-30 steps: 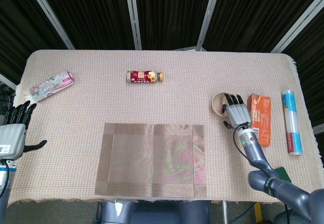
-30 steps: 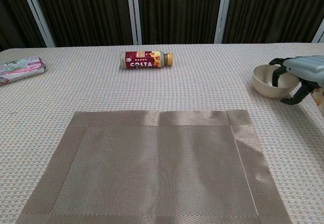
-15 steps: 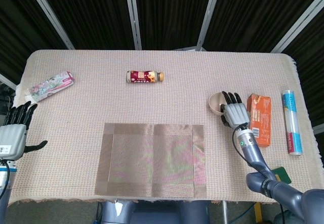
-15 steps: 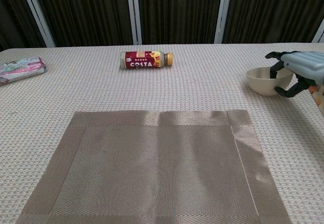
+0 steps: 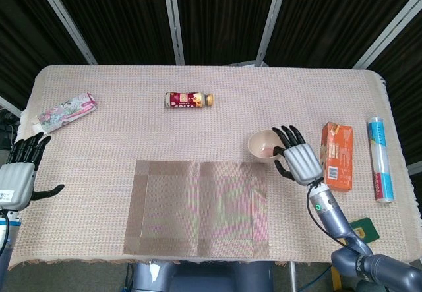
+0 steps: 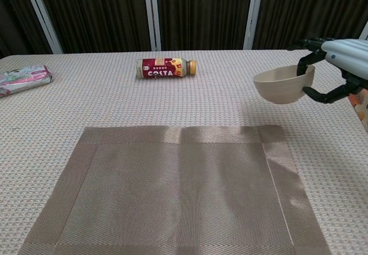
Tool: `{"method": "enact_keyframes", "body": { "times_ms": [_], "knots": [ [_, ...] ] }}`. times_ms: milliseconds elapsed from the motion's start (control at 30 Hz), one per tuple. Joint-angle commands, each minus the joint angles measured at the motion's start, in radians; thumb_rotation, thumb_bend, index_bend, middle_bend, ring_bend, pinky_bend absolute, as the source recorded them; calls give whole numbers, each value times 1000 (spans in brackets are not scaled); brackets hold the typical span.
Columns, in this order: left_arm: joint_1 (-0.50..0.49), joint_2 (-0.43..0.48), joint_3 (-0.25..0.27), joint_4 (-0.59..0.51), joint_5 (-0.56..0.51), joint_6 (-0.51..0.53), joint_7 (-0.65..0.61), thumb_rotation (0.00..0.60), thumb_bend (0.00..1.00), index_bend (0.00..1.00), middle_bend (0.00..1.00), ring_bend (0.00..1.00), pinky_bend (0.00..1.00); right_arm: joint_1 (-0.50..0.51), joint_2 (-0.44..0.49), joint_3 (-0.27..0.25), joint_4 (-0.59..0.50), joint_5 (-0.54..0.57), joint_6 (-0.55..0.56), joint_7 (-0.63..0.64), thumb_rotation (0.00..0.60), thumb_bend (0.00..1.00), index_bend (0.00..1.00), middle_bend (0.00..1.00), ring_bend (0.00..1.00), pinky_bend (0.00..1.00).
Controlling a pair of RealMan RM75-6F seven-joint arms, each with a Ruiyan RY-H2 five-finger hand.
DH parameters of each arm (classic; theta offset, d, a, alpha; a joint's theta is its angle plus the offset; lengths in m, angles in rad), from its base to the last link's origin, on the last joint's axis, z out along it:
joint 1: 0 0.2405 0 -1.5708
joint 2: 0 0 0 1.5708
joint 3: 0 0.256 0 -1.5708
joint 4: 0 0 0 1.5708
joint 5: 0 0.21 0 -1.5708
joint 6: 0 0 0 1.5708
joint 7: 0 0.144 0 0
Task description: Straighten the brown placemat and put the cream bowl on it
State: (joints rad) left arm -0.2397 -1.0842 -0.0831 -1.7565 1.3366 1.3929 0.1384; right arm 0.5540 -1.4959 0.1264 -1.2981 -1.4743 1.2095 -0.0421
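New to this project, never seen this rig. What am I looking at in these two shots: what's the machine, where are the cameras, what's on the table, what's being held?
It is a two-armed robot with human-like hands, steered remotely by a person. Both pictures come from its own cameras: the head view looks down on the table, the chest view looks across it from low at the front edge.

The right hand holds the cream bowl by its rim, lifted off the cloth, just beyond the far right corner of the brown placemat, which lies flat near the front edge. The left hand is at the table's left edge with fingers spread, holding nothing.

Also on the woven tablecloth: a Costa bottle on its side, a floral packet at far left, an orange box and a blue-and-white tube at right.
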Motion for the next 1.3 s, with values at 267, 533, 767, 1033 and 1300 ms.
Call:
{"method": "enact_keyframes", "body": {
  "times_ms": [267,533,767,1033,1300],
  "knots": [
    [2,9,3,3,15,-14,-20,600,0,0,0,0,0,67,23,-51,-242,-166,-36,-28,600,467,681,69,0,0],
    [6,6,-5,14,-7,-19,-12,600,0,0,0,0,0,166,-94,-53,-178,-218,-140,-33,600,447,685,74,0,0],
    [6,1,-8,21,-22,-27,4,600,0,0,0,0,0,204,-193,-66,-107,-223,-188,-38,600,443,685,75,0,0],
    [3,-4,-11,24,-30,-38,11,600,0,0,0,0,0,206,-251,-89,-28,-230,-177,-30,600,415,683,76,0,0],
    [5,-3,-12,21,-27,-39,9,600,0,0,0,0,0,189,-230,-113,-12,-250,-133,-21,600,2,42,17,0,0]
  ]
}}
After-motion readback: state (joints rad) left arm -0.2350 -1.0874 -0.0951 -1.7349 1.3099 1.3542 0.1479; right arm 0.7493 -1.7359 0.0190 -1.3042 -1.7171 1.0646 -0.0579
